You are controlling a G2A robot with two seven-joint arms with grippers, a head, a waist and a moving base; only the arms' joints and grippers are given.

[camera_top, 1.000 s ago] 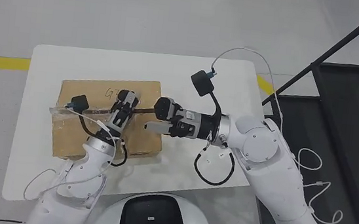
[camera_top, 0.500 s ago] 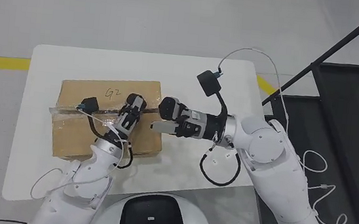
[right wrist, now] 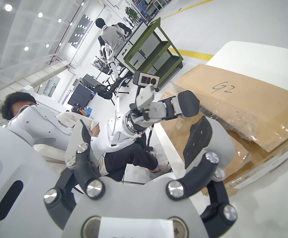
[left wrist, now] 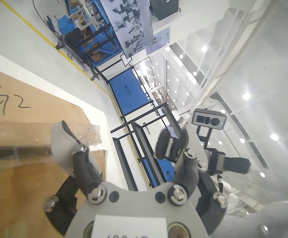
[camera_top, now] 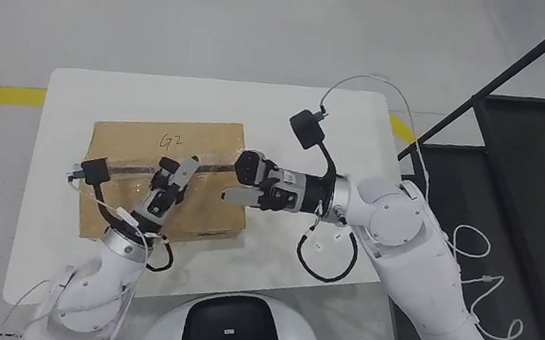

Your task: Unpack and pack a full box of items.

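Cardboard box point(camera_top: 125, 145) sits on the left half of the white counter point(camera_top: 289, 112), middle left of the top view. Clear tape point(camera_top: 133, 166) runs along its top seam. Left gripper point(camera_top: 178, 167) is over the seam, fingers spread, holding nothing. Right gripper point(camera_top: 235, 178) is at the box's right end, fingers likewise apart and empty. The two grippers face each other, near but not touching. A black metal rack point(camera_top: 520, 196) stands at frame right, off the counter. A yellow floor line point(camera_top: 0, 93) crosses the left edge.
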